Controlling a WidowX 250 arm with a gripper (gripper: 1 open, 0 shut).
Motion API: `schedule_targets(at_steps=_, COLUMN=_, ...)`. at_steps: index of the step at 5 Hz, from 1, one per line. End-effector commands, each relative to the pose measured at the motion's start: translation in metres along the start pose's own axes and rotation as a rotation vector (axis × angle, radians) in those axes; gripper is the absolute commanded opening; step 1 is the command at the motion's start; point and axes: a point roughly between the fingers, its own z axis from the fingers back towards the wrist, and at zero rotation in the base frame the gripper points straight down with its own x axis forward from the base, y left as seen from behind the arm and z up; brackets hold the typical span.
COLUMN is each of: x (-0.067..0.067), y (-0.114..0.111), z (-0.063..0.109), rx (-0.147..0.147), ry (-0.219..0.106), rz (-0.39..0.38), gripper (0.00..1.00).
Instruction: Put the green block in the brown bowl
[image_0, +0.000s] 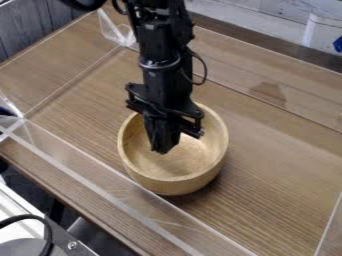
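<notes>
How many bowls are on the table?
1. The brown bowl sits on the wooden table, near the front, right under the gripper, which reaches down inside it.

The tool (163, 146) hangs pointing straight down inside the brown bowl (201, 170), its tip below the rim and above the bowl's floor, nearer the far-left wall than the near-right one. The bowl sits on the worktop (267, 120), directly under the tool. A clear low wall (80, 160) runs along the worktop's near edge, in front of and to the left of the tool. More bare worktop stretches behind and to the right of the tool. Whether anything sits between the tool's closed fingers cannot be told.
</notes>
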Motion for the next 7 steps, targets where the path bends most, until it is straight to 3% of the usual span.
schedule_targets(at_steps=1, x=0.0063, y=-0.0006, z=0.0058, rx=0.005, ry=-0.031, rz=-0.007, gripper=0.00)
schedule_targets(at_steps=7, x=0.0108, y=0.0001, z=0.0010, rx=-0.008, ry=-0.025, rz=0.001, gripper=0.00)
